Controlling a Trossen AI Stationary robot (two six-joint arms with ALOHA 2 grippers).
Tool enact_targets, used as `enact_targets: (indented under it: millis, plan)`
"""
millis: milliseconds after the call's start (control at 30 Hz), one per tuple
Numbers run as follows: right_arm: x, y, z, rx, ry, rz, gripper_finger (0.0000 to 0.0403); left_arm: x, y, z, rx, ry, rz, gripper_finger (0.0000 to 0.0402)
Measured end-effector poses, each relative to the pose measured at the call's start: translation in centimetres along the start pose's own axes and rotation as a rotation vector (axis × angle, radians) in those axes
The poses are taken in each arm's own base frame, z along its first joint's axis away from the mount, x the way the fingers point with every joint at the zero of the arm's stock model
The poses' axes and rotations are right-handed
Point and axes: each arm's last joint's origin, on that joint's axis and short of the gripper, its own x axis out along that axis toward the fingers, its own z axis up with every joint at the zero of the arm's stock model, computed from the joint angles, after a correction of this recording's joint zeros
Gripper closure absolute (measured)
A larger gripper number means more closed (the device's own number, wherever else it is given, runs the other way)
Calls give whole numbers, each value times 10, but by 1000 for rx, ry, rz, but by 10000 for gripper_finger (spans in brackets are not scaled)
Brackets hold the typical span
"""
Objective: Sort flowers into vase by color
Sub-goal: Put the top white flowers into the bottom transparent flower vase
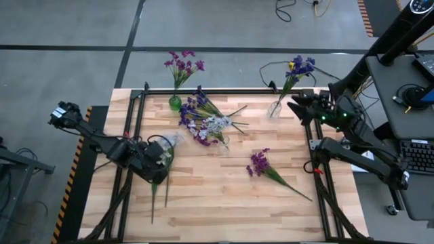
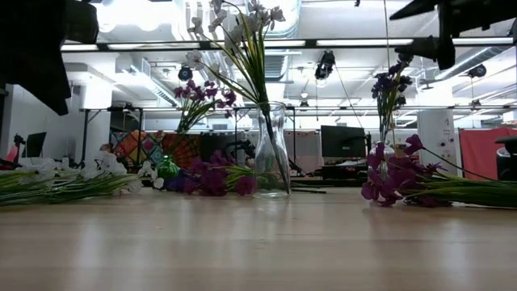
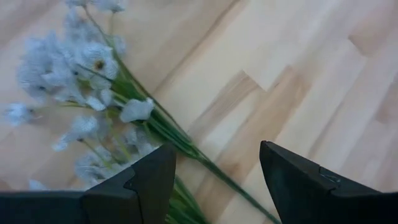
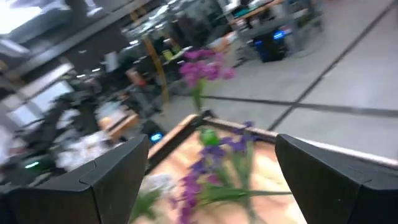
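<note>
A pale wooden table (image 1: pixel 224 196) with a black frame is seen. On it, a white spray (image 1: pixel 166 152) lies directly under the open fingers of the left gripper (image 1: pixel 157 163), its stems passing between them in the left wrist view. A magenta spray (image 1: pixel 268 169) lies on the boards, well apart from both grippers. A heap of purple and white flowers (image 1: pixel 203 118) lies beside a clear vase (image 1: pixel 222 142). A green vase (image 1: pixel 175 103) and another clear vase (image 1: pixel 274 108) stand at the far edge, the latter near the spread fingers of the right gripper (image 1: pixel 297 107).
</note>
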Motion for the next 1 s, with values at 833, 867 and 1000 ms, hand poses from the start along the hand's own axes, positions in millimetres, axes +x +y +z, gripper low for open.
enact_targets:
  millis: [833, 867, 1000]
  plan:
    - [42, 0, -66, 182, 604, 102, 61, 34, -21, -17, -109, 90, 144, 196]
    - [43, 0, -70, 194, 637, 85, 62, 35, -21, -18, -95, 91, 145, 196]
    - [46, -1, -83, 224, 745, 20, 69, 37, -29, -16, 4, 82, 73, 196]
